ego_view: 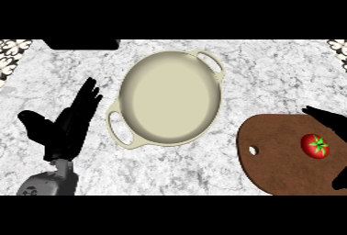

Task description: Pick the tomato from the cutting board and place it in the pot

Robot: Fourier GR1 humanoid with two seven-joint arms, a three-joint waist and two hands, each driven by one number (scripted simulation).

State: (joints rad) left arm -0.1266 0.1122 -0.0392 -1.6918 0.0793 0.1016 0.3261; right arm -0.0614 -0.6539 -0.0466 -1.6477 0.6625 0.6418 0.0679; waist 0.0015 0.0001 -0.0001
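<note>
A red tomato (315, 146) with a green stem lies on the brown cutting board (278, 160) at the lower right. The cream pot (170, 98), with two loop handles, stands near the middle of the counter and holds nothing. My right hand (327, 117) shows only as black fingers at the right edge, just above and to the right of the tomato, apart from it; another dark part of it shows at the lower right edge. At the left, beside the pot, my left hand (68, 124) rests open, fingers straight and pointing up.
The counter (271, 73) is white-grey marble. A dark object (81, 44) sits at the back left edge. The cutting board has a small hanging hole (253, 150) on its left side and runs past the right edge.
</note>
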